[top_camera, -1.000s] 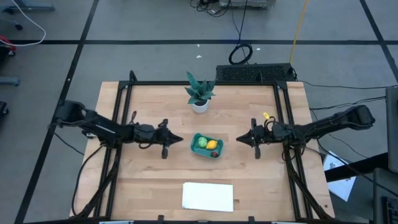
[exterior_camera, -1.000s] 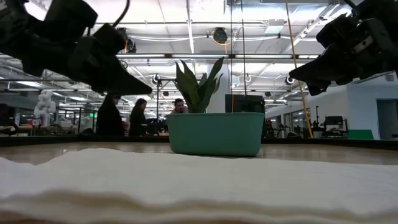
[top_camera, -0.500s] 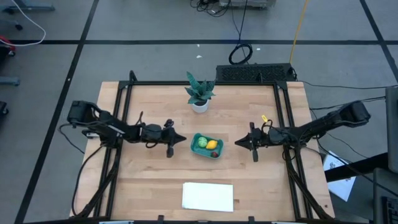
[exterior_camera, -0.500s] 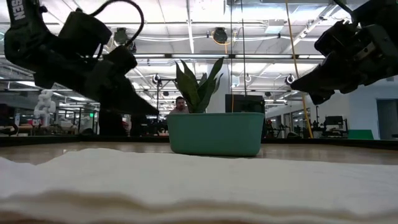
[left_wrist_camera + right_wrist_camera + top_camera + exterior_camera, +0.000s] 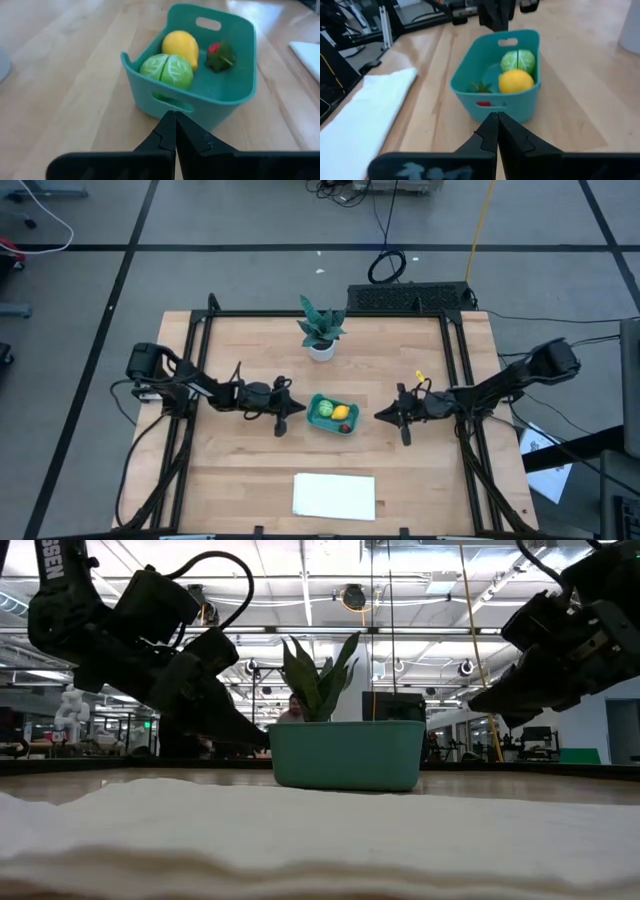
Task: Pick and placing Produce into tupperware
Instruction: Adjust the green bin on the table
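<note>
reaching in from the left, the left gripper [image 5: 300,409] sat just beside the small teal-green shallow plastic tupperware [image 5: 322,421], fingers pressed together, empty. at table centre the tupperware held all three toy produce pieces: round light-green one [image 5: 167,71], yellow lemon-like one [image 5: 180,45], small dark red one [image 5: 219,54]. on the far side, a little off, the right gripper [image 5: 381,415] pointed at it, fingers also together, empty. judged: placing done, nothing left outside.

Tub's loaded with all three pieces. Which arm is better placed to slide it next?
Left, marginally. The left gripper sits nearer the teal tub than the right gripper; both are shut and aimed at it.
</note>
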### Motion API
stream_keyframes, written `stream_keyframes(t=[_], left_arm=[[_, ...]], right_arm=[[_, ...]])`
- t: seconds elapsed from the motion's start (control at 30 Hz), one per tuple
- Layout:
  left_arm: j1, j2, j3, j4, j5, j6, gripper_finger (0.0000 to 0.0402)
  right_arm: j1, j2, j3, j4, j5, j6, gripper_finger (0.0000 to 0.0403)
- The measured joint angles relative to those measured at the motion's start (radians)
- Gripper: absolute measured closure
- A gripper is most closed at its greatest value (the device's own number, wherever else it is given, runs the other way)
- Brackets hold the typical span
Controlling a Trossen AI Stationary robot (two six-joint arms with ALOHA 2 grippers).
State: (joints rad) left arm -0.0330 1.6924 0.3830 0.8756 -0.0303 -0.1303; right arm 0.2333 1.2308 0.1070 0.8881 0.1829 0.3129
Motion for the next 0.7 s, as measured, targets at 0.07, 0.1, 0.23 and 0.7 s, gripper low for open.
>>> stream_keyframes(t=[0.07,0.1,0.23,0.7], left_arm=[[0.000,-0.001,0.001,0.002,0.000,0.001,0.0400],[0.000,-0.001,0.001,0.002,0.000,0.002,0.0400],[0.001,-0.001,0.001,0.004,0.000,0.004,0.0400],[0.006,-0.001,0.005,0.010,0.017,-0.006,0.0399]], right_arm=[[0.000,0.018,0.000,0.003,0.000,0.014,0.0403],[0.000,0.027,0.000,0.003,0.000,0.019,0.0403],[0.003,0.079,0.000,0.031,0.000,0.049,0.0403],[0.004,0.294,0.132,0.034,-0.029,0.035,0.0403]])
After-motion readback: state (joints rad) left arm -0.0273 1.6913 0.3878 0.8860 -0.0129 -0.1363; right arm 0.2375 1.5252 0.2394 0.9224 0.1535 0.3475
